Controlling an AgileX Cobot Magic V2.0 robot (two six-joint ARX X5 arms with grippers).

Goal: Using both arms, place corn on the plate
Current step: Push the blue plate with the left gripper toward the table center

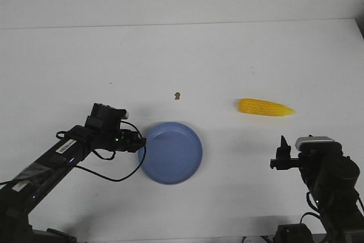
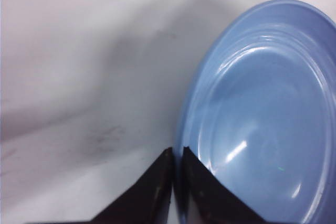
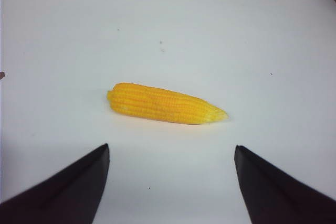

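Observation:
The yellow corn lies on the white table to the right of the plate, its pointed end toward the right. Down at the right, my right gripper is open and nearer the table's front edge than the cob. In the right wrist view the corn lies ahead of that open gripper, apart from both fingers. The blue plate rests empty near the middle front. My left gripper is shut on its left rim. The left wrist view shows the plate with its rim pinched in the left gripper.
A small brown speck lies on the table behind the plate. The left arm's black cable loops over the table beside the plate. The table's far edge meets a pale wall.

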